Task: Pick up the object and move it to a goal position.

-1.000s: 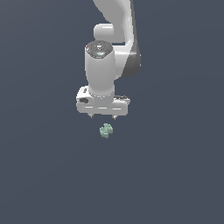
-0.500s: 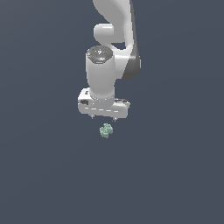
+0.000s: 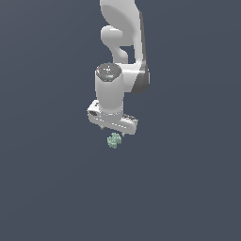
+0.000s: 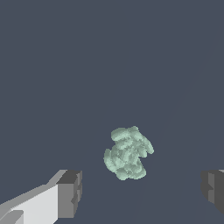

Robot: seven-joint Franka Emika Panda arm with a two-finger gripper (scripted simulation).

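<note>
The object is a tiny pale mint-green knobbly clump (image 3: 114, 140) lying on the dark grey floor, just below the white gripper (image 3: 113, 133) in the exterior view. The gripper points down, right over it. In the wrist view the clump (image 4: 127, 152) lies between the two dark finger pads (image 4: 70, 192), which stand wide apart and do not touch it. The gripper is open and empty, a little above the floor.
A plain dark grey floor (image 3: 47, 188) fills both views. The white arm (image 3: 123, 42) rises above the gripper toward the top of the exterior view.
The gripper has twisted slightly in place and sunk a little closer to the clump. The clump has not moved.
</note>
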